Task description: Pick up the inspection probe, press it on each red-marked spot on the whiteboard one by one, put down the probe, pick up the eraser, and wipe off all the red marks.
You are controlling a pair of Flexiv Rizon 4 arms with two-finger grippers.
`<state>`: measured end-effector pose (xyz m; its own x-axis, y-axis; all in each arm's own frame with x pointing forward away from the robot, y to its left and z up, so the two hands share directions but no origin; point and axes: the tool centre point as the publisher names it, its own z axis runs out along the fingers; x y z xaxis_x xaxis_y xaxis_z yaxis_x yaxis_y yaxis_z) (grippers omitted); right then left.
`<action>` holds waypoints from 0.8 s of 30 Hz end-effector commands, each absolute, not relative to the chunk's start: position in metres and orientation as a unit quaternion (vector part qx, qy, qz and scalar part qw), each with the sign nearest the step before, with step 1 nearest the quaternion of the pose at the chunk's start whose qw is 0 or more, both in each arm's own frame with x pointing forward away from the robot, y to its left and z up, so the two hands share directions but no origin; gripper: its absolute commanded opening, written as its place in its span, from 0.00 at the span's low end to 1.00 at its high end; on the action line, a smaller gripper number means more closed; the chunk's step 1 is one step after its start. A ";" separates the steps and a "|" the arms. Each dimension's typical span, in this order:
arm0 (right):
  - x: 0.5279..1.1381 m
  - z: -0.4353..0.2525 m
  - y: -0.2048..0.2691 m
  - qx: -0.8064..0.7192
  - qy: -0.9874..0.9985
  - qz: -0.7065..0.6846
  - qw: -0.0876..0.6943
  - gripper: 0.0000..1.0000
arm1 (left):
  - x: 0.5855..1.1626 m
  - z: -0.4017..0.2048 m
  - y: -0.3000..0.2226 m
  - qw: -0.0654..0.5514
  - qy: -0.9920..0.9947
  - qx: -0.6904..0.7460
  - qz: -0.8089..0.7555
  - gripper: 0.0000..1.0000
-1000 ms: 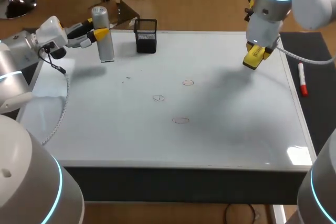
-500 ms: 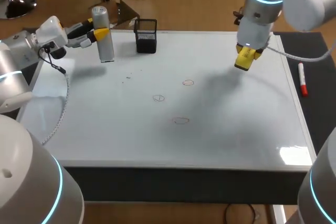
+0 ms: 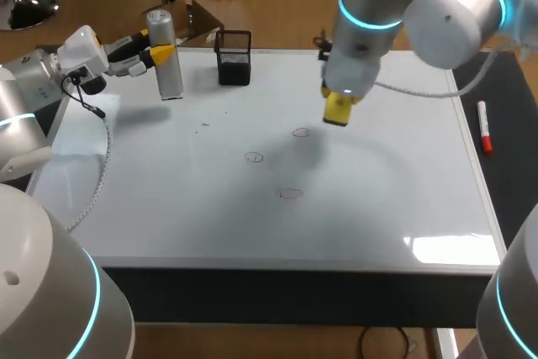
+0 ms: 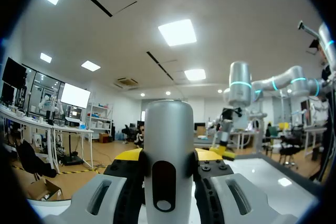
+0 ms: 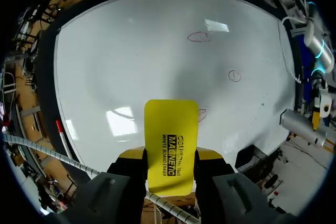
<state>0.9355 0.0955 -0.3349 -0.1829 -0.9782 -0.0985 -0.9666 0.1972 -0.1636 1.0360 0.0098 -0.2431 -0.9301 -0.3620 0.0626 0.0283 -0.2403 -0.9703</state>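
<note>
yellow eraser, clamped in the right gripper, should come down flat on the red mark nearest the far edge of the whiteboard.

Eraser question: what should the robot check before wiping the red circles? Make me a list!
1. Grip on the eraser: ok, the right gripper has a finger on each side of it.
2. Marks to wipe: ok, three red marks show on the whiteboard.
3. Eraser on a mark: not ok, it seems to hover beside the nearest one.
4. The probe out of the way: ok, the left gripper holds it upright at the far left corner.
5. The black mesh holder: ok, at the far edge, away from the marks.
</note>
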 end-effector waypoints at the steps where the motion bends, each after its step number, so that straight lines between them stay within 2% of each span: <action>1: 0.929 -0.343 0.134 -0.653 0.752 -0.037 0.085 0.00 | 1.036 -0.242 0.010 0.127 0.603 -0.138 -0.775 0.00; 24: 0.904 -0.399 0.278 -0.745 0.664 0.026 0.057 0.00 | 1.036 -0.242 0.010 0.127 0.603 -0.138 -0.775 0.00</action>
